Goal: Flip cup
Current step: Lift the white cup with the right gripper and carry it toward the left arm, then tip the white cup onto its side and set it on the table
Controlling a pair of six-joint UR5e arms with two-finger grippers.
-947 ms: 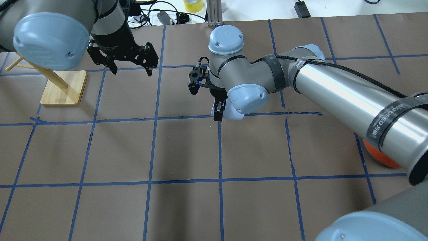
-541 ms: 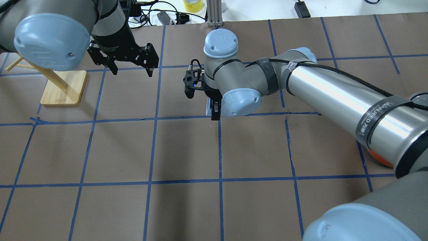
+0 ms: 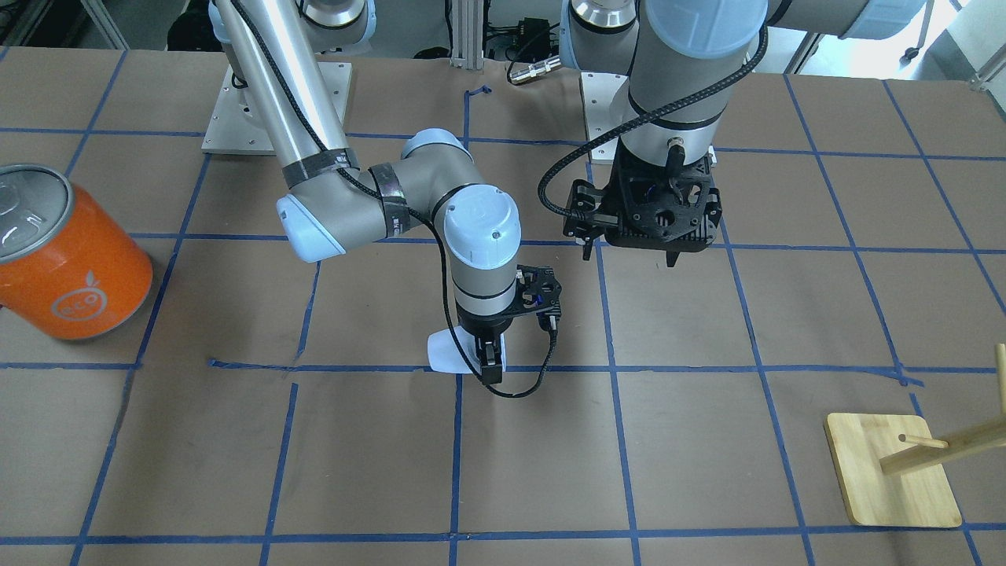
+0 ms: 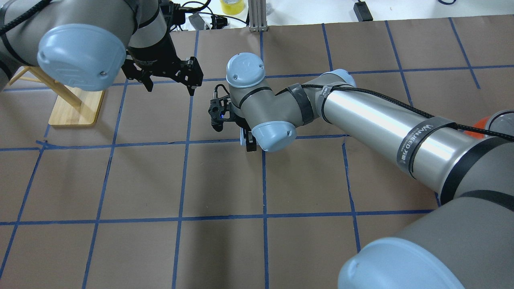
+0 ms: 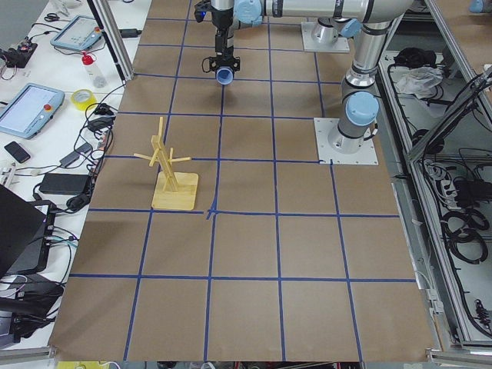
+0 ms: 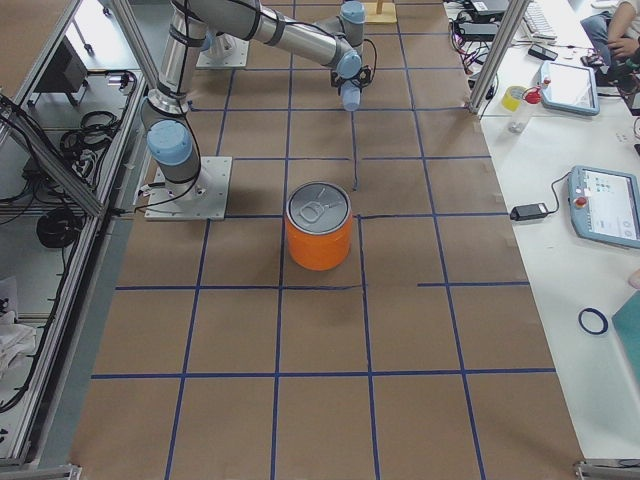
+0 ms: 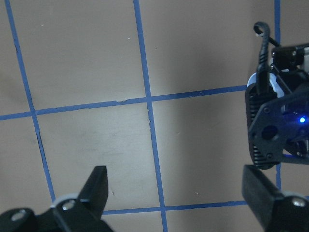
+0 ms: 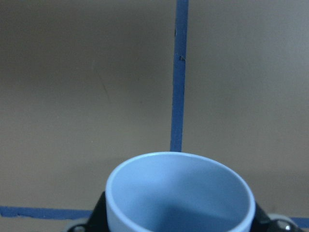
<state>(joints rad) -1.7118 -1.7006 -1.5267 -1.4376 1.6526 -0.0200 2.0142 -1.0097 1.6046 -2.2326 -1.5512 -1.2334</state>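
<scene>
Near mid-surface, the right gripper [image 3: 491, 368] pinches the cup [image 8: 180, 193].
The pale blue-white cup is clamped by its wall, its open mouth turned toward the right wrist camera, over a blue tape line [image 8: 178, 72] on the brown paper surface [image 3: 707, 440] (whether it touches the paper I cannot tell). The left gripper [image 4: 170, 89] hangs close by, further from the robot's base, its fingers spread wide. An orange can [image 3: 67, 259] stands well apart on the right arm's side, and a wooden peg stand [image 3: 892, 472] on the left arm's side.
</scene>
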